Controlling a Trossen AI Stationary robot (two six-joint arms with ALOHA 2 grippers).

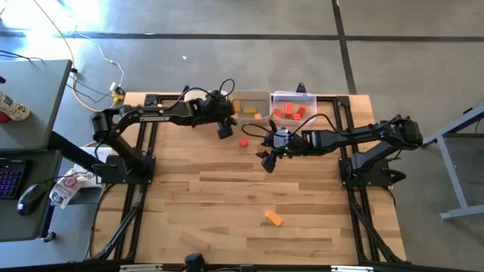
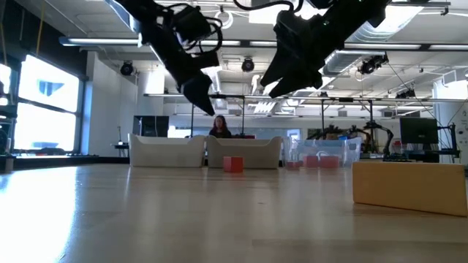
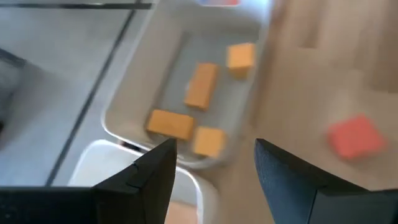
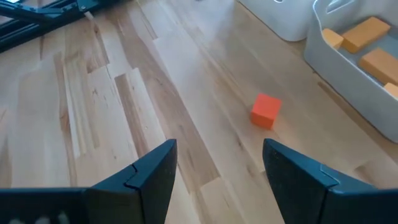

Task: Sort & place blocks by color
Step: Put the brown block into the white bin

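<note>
A red cube [image 1: 244,142] rests on the table near the far bins; it also shows in the low view [image 2: 232,164], the left wrist view [image 3: 354,137] and the right wrist view [image 4: 266,111]. An orange block [image 1: 273,218] and a plain wood bar [image 1: 197,241] lie near the near edge; the block looms large in the low view [image 2: 407,184]. Several orange blocks sit in the middle bin [image 3: 186,81], red ones in the clear right bin [image 1: 293,112]. My left gripper [image 1: 224,130] hovers open beside the bins [image 3: 214,163]. My right gripper [image 1: 268,162] hangs open above bare table [image 4: 217,163], right of the red cube.
Three bins line the far edge: a white one [image 3: 124,174], the middle one [image 1: 251,106] and the clear one [image 2: 322,153]. Black frame rails [image 1: 144,166] run along both table sides. A person [image 2: 218,128] sits in the room beyond the table.
</note>
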